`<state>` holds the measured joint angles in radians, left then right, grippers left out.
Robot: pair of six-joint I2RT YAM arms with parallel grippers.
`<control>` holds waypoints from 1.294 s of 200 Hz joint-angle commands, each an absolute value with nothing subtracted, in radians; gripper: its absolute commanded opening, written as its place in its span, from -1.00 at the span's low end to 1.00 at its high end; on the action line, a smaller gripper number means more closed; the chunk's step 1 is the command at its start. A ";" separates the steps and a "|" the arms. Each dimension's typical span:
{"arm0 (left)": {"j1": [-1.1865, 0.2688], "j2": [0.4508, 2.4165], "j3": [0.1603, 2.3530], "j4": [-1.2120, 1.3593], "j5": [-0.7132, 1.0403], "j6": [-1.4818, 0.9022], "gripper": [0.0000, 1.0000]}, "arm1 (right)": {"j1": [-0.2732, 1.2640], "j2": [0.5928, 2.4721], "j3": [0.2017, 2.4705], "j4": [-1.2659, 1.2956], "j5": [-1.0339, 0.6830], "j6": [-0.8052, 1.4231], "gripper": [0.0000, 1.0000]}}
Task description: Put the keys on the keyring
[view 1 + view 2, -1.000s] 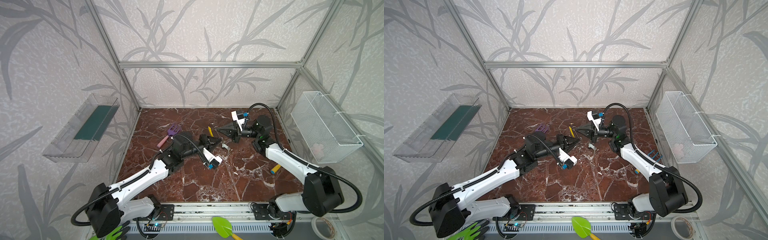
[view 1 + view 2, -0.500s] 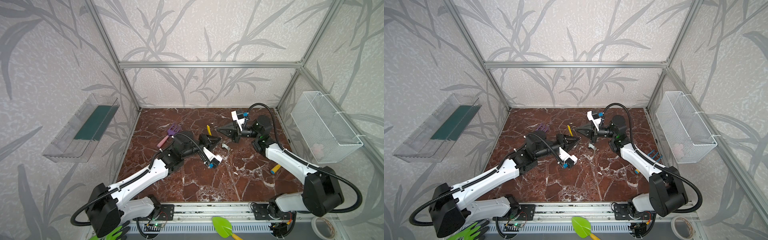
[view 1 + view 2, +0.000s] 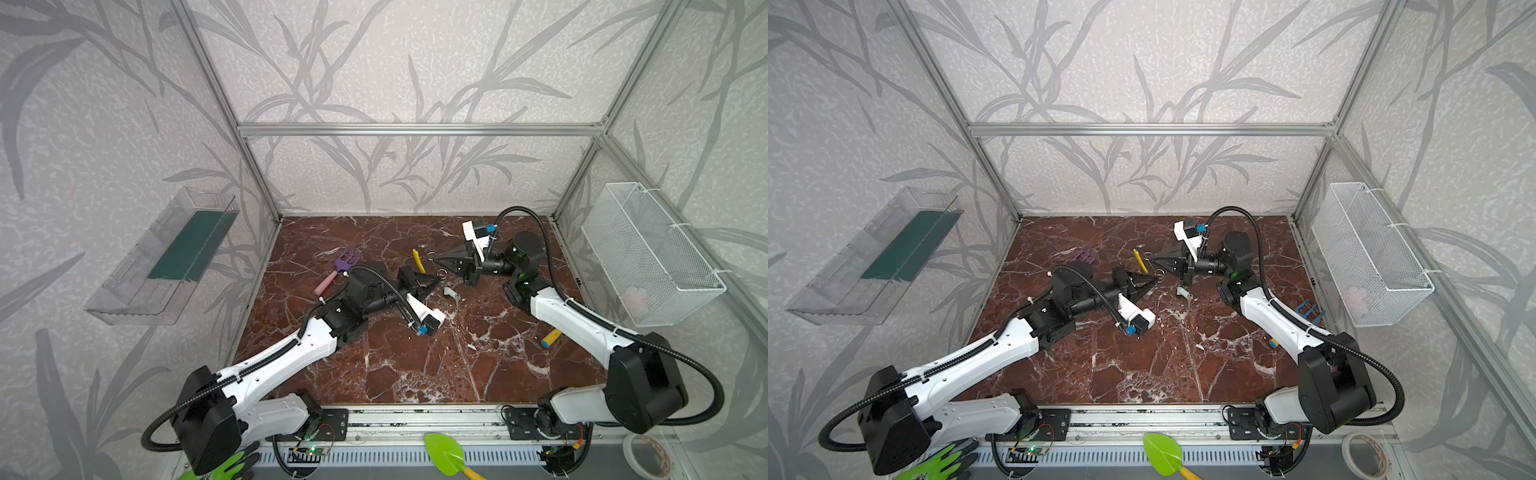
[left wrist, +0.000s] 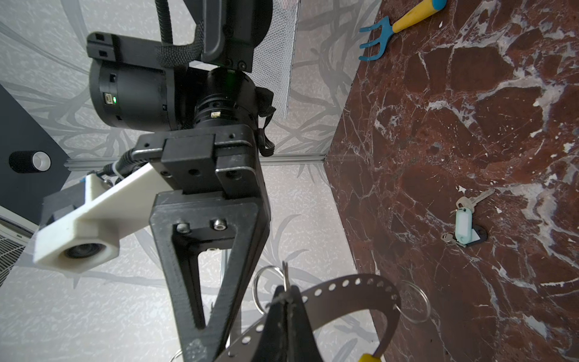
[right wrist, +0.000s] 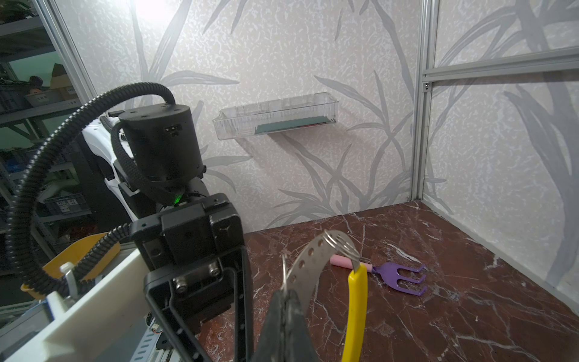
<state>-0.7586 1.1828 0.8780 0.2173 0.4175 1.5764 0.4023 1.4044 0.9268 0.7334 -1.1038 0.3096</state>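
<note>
The keyring, a grey perforated band [image 4: 351, 283] with a yellow sleeve [image 5: 355, 310], hangs above the table between both arms; the sleeve also shows in both top views [image 3: 419, 261] [image 3: 1139, 261]. My right gripper [image 5: 286, 293] is shut on the band's end. My left gripper [image 4: 285, 297] is shut on a thin small metal ring [image 4: 264, 288] beside the band. The tips almost meet [image 3: 436, 270]. The keys [image 4: 463, 225], silvery with a pale teal tag, lie on the marble just below the grippers [image 3: 451, 292] [image 3: 1183, 293], held by nothing.
A purple fork with a pink handle [image 3: 338, 270] lies left of the arms. A blue fork with a yellow handle [image 4: 398, 25] lies by the right arm. A wire basket [image 3: 648, 253] hangs on the right wall, a clear shelf [image 3: 166, 257] on the left.
My left gripper's jaws parted a little and came together again at the keyring. The right arm has held still with the band.
</note>
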 commanded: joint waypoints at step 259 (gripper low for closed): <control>-0.543 1.122 0.838 0.288 0.838 0.593 -1.00 | 0.478 1.125 0.793 0.369 -1.011 -0.254 -0.59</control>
<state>-0.5488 1.1164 0.8288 0.2638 0.8036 0.6159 0.4706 1.1183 0.7769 0.3454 -0.9882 -0.2649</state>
